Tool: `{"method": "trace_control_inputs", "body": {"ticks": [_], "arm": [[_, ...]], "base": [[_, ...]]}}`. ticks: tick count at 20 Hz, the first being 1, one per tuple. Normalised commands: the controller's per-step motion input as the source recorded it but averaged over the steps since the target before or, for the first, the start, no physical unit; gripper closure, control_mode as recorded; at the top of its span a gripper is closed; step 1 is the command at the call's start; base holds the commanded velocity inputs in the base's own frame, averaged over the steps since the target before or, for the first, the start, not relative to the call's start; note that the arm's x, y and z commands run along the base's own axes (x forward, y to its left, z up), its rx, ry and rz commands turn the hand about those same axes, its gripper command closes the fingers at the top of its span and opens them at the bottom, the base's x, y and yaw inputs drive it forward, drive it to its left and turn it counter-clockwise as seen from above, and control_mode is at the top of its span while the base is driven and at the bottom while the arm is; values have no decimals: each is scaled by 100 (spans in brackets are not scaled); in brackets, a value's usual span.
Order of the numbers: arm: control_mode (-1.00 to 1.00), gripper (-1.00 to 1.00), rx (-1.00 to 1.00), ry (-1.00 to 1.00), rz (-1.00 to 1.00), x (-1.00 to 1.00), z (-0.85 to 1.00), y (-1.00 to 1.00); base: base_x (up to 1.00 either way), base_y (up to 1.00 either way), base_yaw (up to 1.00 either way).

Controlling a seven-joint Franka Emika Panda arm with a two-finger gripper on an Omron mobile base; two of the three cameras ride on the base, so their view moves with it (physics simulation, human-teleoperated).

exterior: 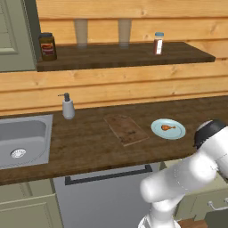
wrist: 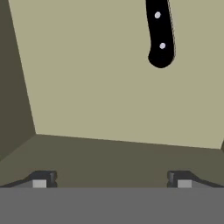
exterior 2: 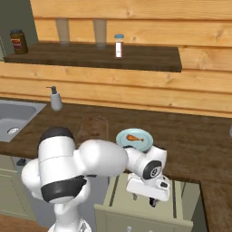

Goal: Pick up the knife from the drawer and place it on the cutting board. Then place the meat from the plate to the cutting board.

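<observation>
The gripper (exterior 2: 153,202) was seen lowered over the pulled-out drawer (exterior 2: 118,213) below the counter edge, its jaws spread wide with nothing between them. In the hand view the two fingertips (wrist: 41,179) were set well apart at the bottom, and the black handle of the knife (wrist: 160,35) was found lying on the pale drawer floor (wrist: 100,83), ahead of the gripper and off toward the right fingertip, clearly apart from both; the blade was cut off by the frame edge. The cutting board (exterior: 126,128) was seen flat on the dark countertop (exterior: 84,142), with the plate (exterior: 176,132) just beside it to the right and the meat (exterior: 167,128) resting on that plate
</observation>
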Motion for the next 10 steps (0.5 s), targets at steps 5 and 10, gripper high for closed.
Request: {"method": "trace_control_inputs", "body": {"ticks": [5, 10], "arm": [[-100, -100, 0, 3, 0, 5, -65, 0], [-100, -100, 0, 6, 3, 0, -52, 0]], "base": [[0, 0, 0], [0, 0, 0]]}}
